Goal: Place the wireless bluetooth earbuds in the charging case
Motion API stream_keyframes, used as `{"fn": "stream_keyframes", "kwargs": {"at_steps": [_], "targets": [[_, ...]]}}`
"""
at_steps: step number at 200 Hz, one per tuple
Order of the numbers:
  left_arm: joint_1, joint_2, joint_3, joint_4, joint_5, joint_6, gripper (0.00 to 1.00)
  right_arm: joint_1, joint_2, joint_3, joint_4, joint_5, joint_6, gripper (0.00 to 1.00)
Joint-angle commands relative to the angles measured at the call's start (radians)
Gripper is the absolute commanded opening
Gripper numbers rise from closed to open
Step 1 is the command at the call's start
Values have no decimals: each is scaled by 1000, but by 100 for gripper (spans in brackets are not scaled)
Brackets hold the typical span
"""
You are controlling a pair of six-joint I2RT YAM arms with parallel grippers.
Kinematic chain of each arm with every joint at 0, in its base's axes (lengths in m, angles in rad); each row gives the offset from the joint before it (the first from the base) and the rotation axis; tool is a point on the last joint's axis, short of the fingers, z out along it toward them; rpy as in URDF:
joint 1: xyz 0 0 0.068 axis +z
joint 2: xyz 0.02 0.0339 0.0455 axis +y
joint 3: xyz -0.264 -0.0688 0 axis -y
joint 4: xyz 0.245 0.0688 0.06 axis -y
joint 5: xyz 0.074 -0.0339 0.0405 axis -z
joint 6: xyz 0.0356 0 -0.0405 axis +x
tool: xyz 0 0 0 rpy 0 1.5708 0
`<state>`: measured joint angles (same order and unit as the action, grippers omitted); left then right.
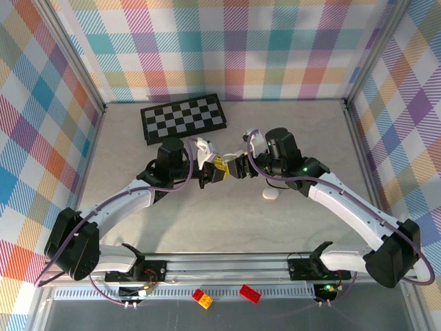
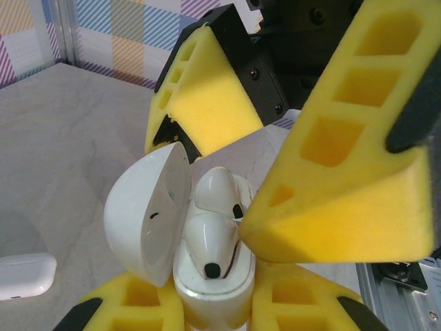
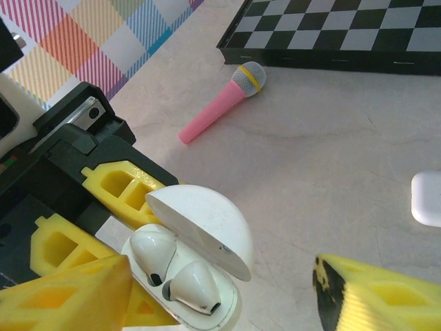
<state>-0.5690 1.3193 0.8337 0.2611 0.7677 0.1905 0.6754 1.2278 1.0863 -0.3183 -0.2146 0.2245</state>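
The left gripper (image 1: 216,172) is shut tight on the bottom of the case (image 2: 207,286). It holds the case up over the middle of the table, with the lid (image 2: 148,214) tipped open. The two white buds (image 2: 212,243) sit side by side inside the case. The near one looks a little high, so it may not be all the way down (hard to be sure).

The right gripper (image 1: 240,168) is wide open and holds nothing. One finger (image 2: 337,172) is just beside the buds.

To do this step well, the left gripper should hold the case very steady. The right one should press softly straight down on the high bud. Then it should lift straight away to the right and not bump the lid. A spare case (image 3: 427,198) lies on the table to the right, so stay clear of it.
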Motion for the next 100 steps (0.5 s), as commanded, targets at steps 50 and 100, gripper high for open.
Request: {"fn": "stream_keyframes", "kwargs": {"at_steps": [50,100], "targets": [[1,-21,-2,23,77,42,1,-190,-50,-129,339,-502,329,75],[1,-17,-4,33,74,31,1,-206,4,-117,362,-614,369,69]]}}
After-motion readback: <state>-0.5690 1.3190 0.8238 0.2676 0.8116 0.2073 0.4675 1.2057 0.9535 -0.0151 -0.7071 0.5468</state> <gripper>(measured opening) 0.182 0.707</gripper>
